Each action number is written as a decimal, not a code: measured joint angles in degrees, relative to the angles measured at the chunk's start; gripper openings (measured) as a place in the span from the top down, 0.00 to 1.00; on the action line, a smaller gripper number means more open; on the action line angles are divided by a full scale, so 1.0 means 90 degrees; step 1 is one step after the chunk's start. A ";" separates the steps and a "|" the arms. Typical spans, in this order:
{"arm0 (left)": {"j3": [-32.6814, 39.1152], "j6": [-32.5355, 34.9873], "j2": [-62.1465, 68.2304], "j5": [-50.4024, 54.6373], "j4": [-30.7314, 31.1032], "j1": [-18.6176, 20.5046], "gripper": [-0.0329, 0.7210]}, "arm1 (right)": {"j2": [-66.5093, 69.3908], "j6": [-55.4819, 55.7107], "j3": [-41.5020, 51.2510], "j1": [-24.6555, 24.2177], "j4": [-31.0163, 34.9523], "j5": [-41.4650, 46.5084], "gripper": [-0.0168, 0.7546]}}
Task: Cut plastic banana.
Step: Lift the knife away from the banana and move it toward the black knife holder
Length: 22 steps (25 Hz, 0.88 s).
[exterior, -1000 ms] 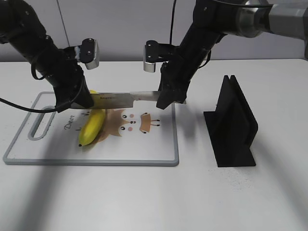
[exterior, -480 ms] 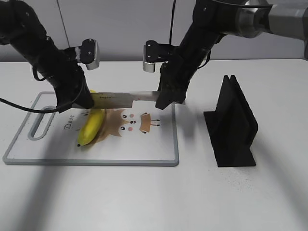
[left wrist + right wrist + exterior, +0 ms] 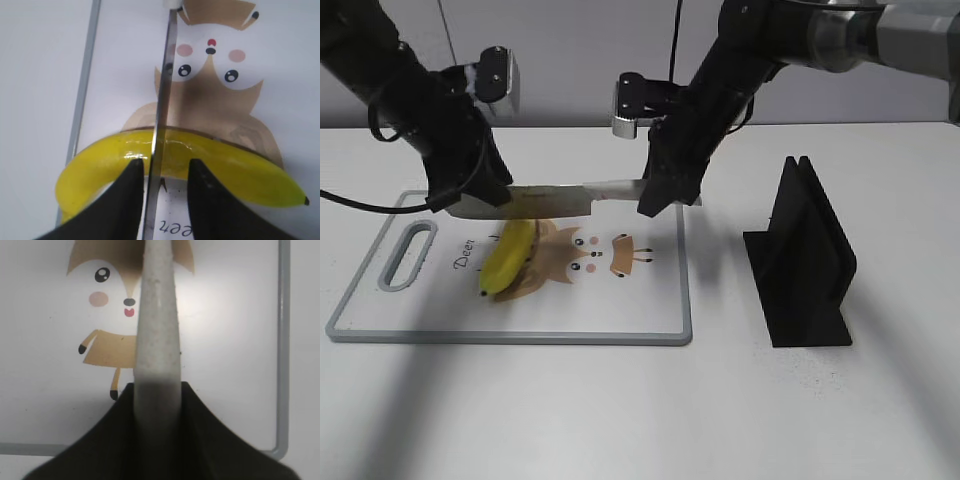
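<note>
Glossy yellow plastic banana (image 3: 509, 258) lies on the white deer-print cutting board (image 3: 620, 310).
Above it hangs a steel-bladed knife (image 3: 555, 200) — left fingers (image 3: 200, 200) are releasing the blade end, right fingers (image 3: 200, 440) grip the pale handle.

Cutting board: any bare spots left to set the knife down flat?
Free: the cutting board strip right of the deer print, and the table in front. Between board and black stand it is narrow. Crowded: left half, with the plastic banana under the knife, both grippers above.
</note>
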 joint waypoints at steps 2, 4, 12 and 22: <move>0.0000 0.0000 -0.0200 0.0053 -0.0007 -0.0005 0.54 | 0.0000 0.0005 -0.0190 0.0000 -0.0023 0.0125 0.74; 0.0000 0.0000 -0.0396 0.0121 -0.0038 -0.0005 0.49 | -0.0022 0.0012 -0.0365 0.0000 -0.0031 0.0263 0.74; 0.0000 -0.0242 -0.1299 0.0287 -0.0142 -0.0005 0.36 | -0.0346 0.0018 -0.0430 0.0000 -0.0047 0.0585 0.74; 0.0000 -0.2552 -0.2371 0.0335 -0.0148 -0.0005 0.35 | -0.1152 0.0571 -0.0430 0.0000 0.0008 0.0721 0.74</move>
